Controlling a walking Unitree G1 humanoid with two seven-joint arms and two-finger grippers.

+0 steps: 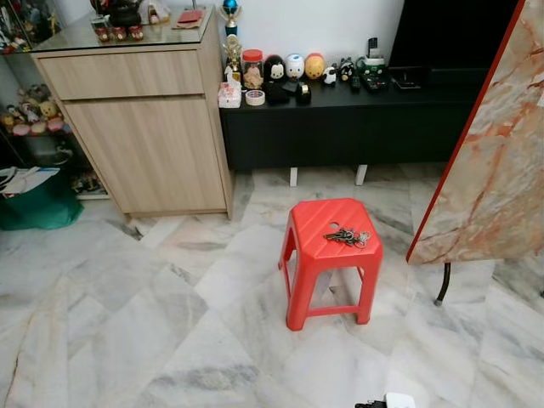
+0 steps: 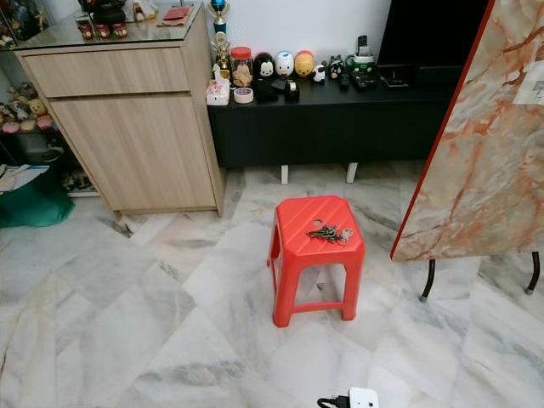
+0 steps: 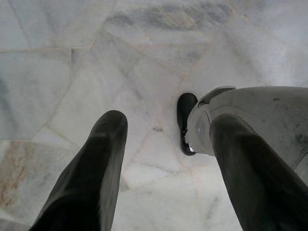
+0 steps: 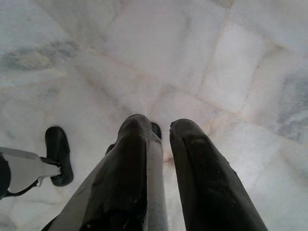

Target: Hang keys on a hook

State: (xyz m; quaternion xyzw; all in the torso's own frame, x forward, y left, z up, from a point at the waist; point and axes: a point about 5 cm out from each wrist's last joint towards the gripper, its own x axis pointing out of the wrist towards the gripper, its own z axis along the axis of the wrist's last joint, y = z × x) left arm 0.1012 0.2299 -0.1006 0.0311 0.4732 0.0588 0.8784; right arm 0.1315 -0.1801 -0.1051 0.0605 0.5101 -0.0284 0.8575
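The left gripper [image 3: 166, 144] hangs over the marble floor [image 1: 170, 340] with its two black fingers [image 3: 91, 173] spread wide apart, released and holding nothing; between them show pale tiles and part of the robot's own grey leg and dark foot. The right gripper [image 4: 161, 130] also points down at the floor, its fingers [image 4: 202, 173] drawn near each other with a narrow gap between the tips, grasping nothing and touching nothing.

In the head views the keys [image 1: 346, 236] lie in a small bunch on the seat of a red plastic stool [image 1: 327, 255], toward its right front corner, at centre right of the frame. The stool stands alone on the floor, with open tiles on its left and in front of it, across the whole lower left of the frame. On its right, a tilted marble-patterned slab [image 1: 493, 161] with a red edge comes close to the stool's right side, leaving only a narrow passage there; a thin dark leg [image 1: 442, 285] stands under it. Behind the stool, in the upper centre, a low black table [image 1: 340, 127] carries small figurines and a jar, and a strip of floor separates it from the stool. A wooden cabinet [image 1: 136, 136] stands at upper left, and a green bag [image 1: 38, 204] beside it at the left edge. A white plug with a black cord [image 2: 353, 399] lies at the bottom edge.
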